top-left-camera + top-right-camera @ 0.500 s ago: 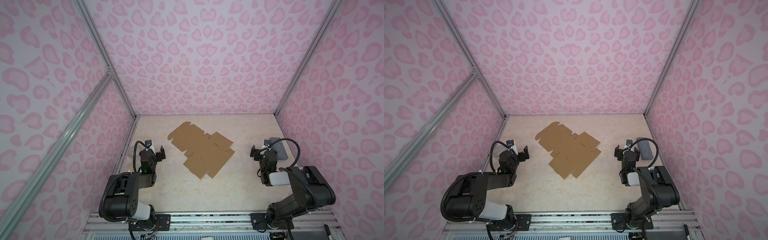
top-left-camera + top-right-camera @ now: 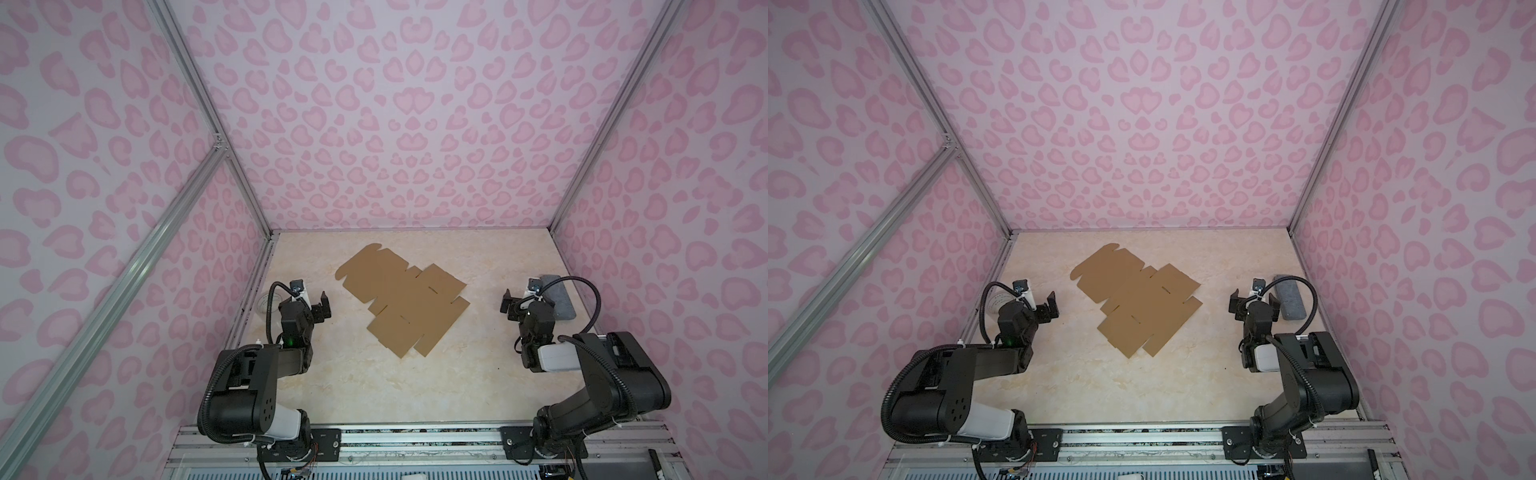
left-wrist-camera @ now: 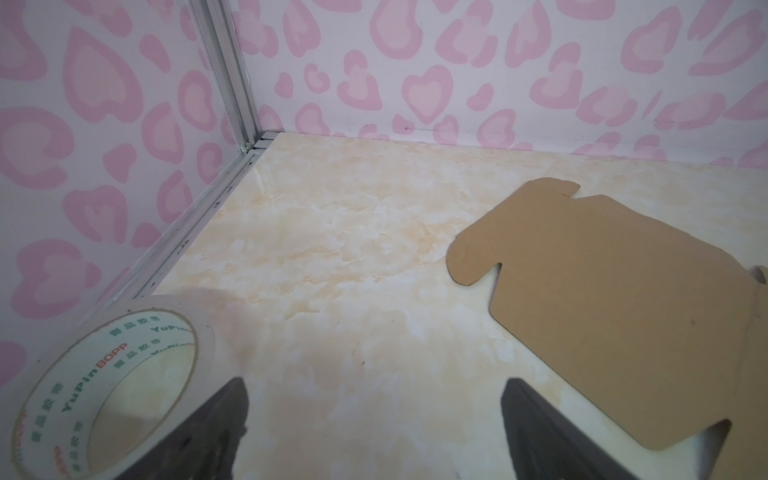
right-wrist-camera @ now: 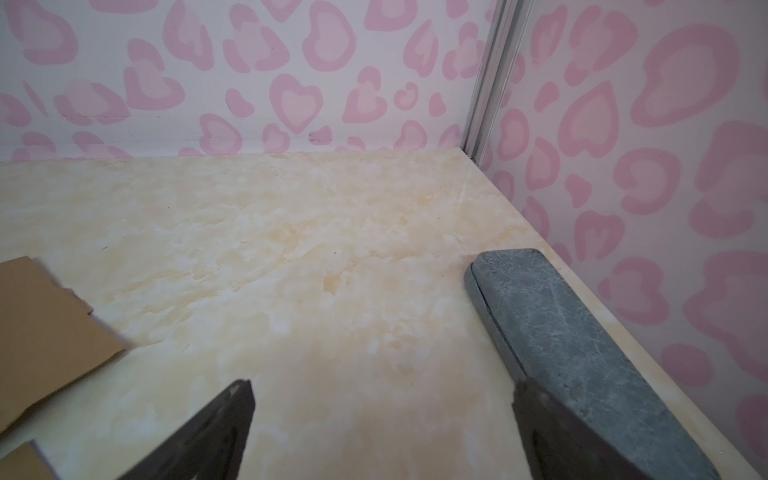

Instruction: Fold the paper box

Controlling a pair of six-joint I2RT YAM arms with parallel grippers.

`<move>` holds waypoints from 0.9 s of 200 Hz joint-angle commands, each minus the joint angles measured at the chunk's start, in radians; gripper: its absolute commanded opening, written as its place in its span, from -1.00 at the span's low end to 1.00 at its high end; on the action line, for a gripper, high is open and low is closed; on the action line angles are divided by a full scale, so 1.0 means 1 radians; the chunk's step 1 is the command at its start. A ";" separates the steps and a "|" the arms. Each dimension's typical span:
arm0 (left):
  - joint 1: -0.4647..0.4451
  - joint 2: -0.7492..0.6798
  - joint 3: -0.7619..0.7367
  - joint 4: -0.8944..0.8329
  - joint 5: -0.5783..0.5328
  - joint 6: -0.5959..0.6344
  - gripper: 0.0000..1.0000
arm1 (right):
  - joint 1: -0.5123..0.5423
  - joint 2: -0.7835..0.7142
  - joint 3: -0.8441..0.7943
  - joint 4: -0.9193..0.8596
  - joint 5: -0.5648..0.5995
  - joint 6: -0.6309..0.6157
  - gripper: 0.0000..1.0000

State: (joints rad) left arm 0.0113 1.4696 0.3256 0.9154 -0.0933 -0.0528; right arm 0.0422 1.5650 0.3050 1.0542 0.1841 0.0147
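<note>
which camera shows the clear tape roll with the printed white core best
The left wrist view: the clear tape roll lies close up, its printed core readable. In both top views it is a faint pale ring partly hidden behind the left arm. The right wrist view misses it.

Matt brown cardboard for the paper box. Glossy marbled table. Rough grey stone-like block, shiny plastic tape roll.

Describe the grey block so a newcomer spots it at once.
On the marbled tabletop, look to the right edge, just outside the right gripper. The grey block lies flat along the pink wall: a long stone-veined slab, unlike the brown paper box sheet mid-table.
</note>
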 commanded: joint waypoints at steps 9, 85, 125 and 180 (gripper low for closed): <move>0.000 0.005 0.006 0.058 0.006 0.005 0.95 | 0.001 0.004 0.000 0.035 0.012 -0.001 0.99; 0.002 0.005 0.009 0.058 0.008 0.004 0.95 | -0.002 0.001 0.001 0.034 0.007 -0.001 0.99; 0.002 0.003 0.004 0.063 0.009 0.005 0.95 | 0.102 -0.261 0.134 -0.334 0.104 -0.063 0.99; -0.044 -0.193 0.088 -0.202 -0.125 0.007 0.95 | 0.153 -0.549 0.198 -0.375 -0.001 0.648 1.00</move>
State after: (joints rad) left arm 0.0006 1.3548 0.3809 0.8215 -0.1448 -0.0612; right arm 0.2340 1.1122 0.5510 0.6998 0.2390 0.1150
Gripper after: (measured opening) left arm 0.976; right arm 0.997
